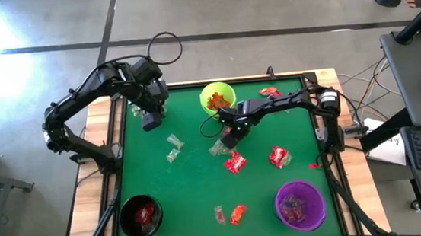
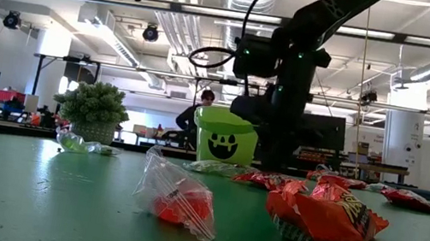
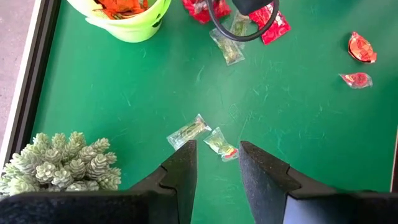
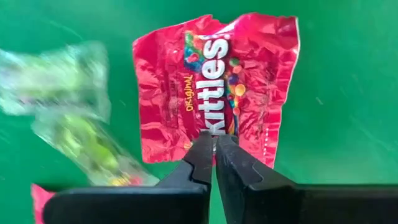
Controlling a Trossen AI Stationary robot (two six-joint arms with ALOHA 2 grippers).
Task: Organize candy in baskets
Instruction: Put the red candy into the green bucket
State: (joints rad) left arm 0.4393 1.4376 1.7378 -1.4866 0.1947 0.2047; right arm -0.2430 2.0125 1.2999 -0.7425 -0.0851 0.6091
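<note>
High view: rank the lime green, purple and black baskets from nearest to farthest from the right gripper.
1. Lime green basket: just behind the right gripper.
2. Purple basket: front right corner.
3. Black basket: front left corner.

1. The right gripper (image 4: 214,148): two dark fingers are seen pressed together, tips nearly touching, at the lower edge of a red packet.
2. The red Skittles packet (image 4: 217,81): a crinkled red wrapper is shown lying flat on the green table surface (image 4: 348,93), its lettering running sideways and its lower middle hidden by the fingertips.
3. Pale clear-greenish wrapped sweets (image 4: 68,112): blurred crinkly wrappers are shown beside the packet.
4. A red scrap (image 4: 40,193) is partly visible by the gripper body.
</note>
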